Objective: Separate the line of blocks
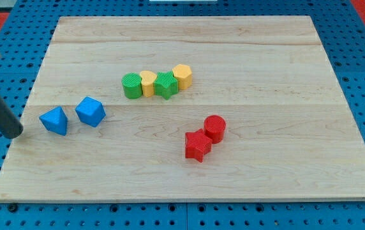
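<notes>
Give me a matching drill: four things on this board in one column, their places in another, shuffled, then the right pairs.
1. my tip
2. red star
3. green cylinder
4. yellow hexagon

A. right end of the line
B. left board edge, left of the blue blocks
C. left end of the line
D. touching the red cylinder

Pairs: 1-B, 2-D, 3-C, 4-A

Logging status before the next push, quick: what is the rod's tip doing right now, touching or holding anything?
My tip: holds nothing and touches no block; it sits at the board's left edge, left of the blue block, far from the green-and-yellow line.
</notes>
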